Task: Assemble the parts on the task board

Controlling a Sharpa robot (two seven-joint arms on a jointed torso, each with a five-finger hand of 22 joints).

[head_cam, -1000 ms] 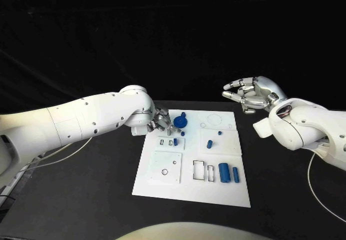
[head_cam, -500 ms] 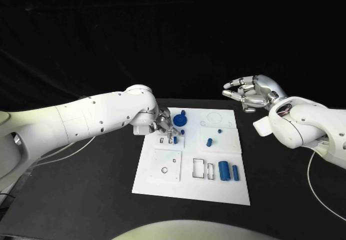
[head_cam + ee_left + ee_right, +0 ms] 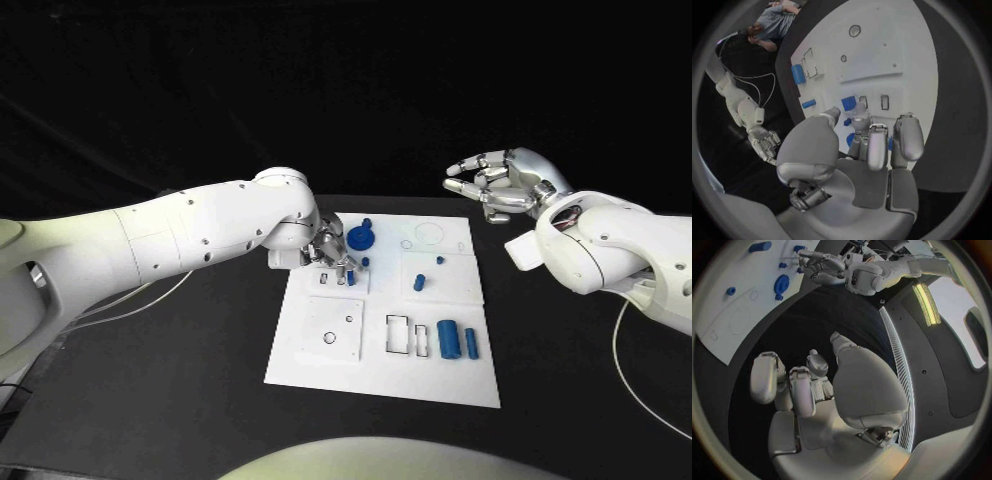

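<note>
The white task board (image 3: 335,370) lies mid-table. My left hand (image 3: 326,255) hangs over its far left part, fingers pointing down. A small blue part (image 3: 351,280) stands at the end of a row of slots (image 3: 884,102). In the left wrist view my thumb and fingertip (image 3: 859,119) flank this small blue part (image 3: 849,103); whether they pinch it I cannot tell. A round blue part (image 3: 361,238) sits just beyond the hand. My right hand (image 3: 500,186) is raised off the board's far right corner, half curled and holding nothing.
Two blue cylinders (image 3: 450,342) (image 3: 472,347) lie at the board's right side, near an outlined rectangle (image 3: 397,338). A blue peg (image 3: 418,283) stands mid-board. The black table (image 3: 173,400) spreads to both sides of the board.
My left arm has swung slightly toward the board while its fingers stay at the small blue part. The right hand has barely moved.
</note>
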